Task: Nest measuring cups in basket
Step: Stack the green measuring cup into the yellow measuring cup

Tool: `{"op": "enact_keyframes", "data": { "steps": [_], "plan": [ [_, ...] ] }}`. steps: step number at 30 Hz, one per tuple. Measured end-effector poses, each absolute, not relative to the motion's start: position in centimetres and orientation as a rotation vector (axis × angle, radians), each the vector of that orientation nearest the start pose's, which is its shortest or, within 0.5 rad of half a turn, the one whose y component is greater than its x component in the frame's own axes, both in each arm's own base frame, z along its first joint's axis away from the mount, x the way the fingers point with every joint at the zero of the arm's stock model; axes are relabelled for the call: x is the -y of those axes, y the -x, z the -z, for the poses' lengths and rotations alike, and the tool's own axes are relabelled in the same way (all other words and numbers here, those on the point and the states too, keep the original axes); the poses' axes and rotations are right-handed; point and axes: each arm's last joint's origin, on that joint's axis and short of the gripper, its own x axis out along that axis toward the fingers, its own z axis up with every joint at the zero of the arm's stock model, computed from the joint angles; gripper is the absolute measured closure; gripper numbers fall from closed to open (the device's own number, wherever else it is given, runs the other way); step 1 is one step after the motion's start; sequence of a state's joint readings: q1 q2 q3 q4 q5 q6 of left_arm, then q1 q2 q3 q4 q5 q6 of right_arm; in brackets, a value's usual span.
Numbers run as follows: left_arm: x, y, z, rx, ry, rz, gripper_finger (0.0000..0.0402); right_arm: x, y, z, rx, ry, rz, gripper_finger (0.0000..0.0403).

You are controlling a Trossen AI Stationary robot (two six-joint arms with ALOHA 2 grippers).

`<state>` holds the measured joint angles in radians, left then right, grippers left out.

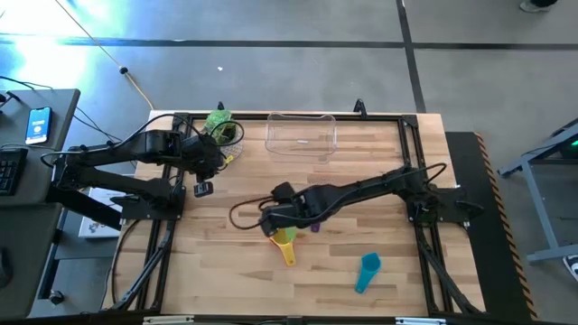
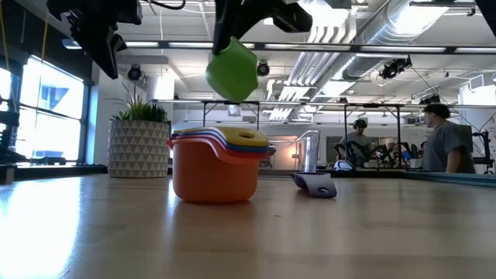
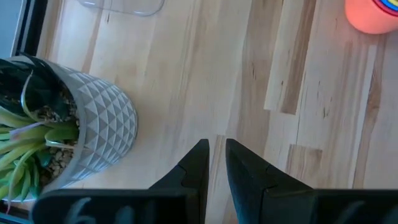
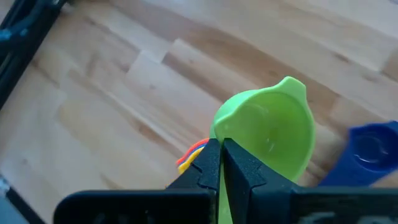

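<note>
One green cup (image 4: 273, 130), right gripper (image 4: 221, 163) clamped

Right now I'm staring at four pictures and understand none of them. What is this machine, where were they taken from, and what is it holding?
It is a robot with two dark arms at a wooden table. One picture looks straight down, one sits at table height, and two come from cameras on the wrists. The right gripper has its fingers shut on a green measuring cup, lifted above a stack of cups. A teal cup and a purple cup lie loose. The clear basket stands empty. The left gripper waits by a potted plant.
</note>
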<state>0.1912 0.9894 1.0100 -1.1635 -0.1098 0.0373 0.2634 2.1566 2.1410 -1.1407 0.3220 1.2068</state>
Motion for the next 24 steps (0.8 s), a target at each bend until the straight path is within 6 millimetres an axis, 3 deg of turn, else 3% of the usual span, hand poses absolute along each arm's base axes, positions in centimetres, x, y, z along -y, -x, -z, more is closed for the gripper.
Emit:
{"op": "enact_keyframes", "data": {
  "steps": [15, 24],
  "plan": [
    [-3.3, -15.5, -30.1, -1.145, 0.043, -0.266, 0.0358, -14.6, -44.9, -26.4, -0.981, -0.765, 0.61, 0.0403],
    [-3.3, -15.5, -30.1, -1.145, 0.046, -0.267, 0.0358, -15.0, -45.7, -24.1, -1.017, -0.771, 0.631, 0.0403]
  ]
}}
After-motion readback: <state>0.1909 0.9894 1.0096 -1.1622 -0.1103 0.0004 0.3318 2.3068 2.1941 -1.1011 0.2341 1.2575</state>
